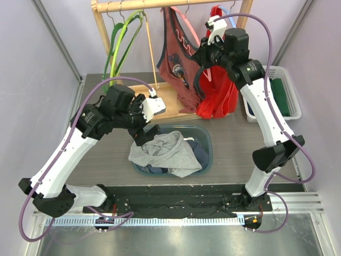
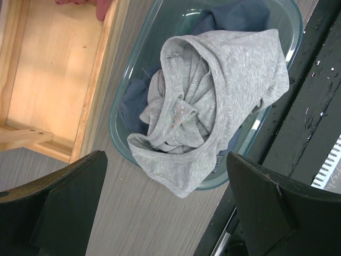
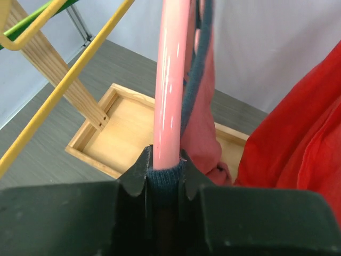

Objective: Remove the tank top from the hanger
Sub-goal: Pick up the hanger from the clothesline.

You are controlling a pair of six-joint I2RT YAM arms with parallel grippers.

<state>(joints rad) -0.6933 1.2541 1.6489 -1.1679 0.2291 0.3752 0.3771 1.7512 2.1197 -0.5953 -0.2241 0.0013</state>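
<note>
The tank top point(image 1: 178, 64), dull red with blue trim, hangs on a pink hanger point(image 1: 187, 28) from the wooden rail point(image 1: 133, 5). My right gripper point(image 1: 204, 53) is up at the hanger's right arm. In the right wrist view this gripper point(image 3: 166, 165) is shut on the pink hanger point(image 3: 170, 80) with the blue strap point(image 3: 194, 90) pinched over it. My left gripper point(image 1: 143, 133) hovers open over the basin point(image 1: 208, 144). Between its fingers point(image 2: 64, 197) I see the grey garment on blue clothes in the basin.
A grey garment point(image 2: 213, 80) lies on blue clothes in the teal basin point(image 2: 114, 125). A red garment point(image 1: 218, 96) hangs right of the tank top. Green point(image 1: 120, 42) and yellow point(image 1: 149, 42) hangers hang at left. The rack's wooden base point(image 1: 170, 101) is behind; a white basket point(image 1: 285, 93) stands right.
</note>
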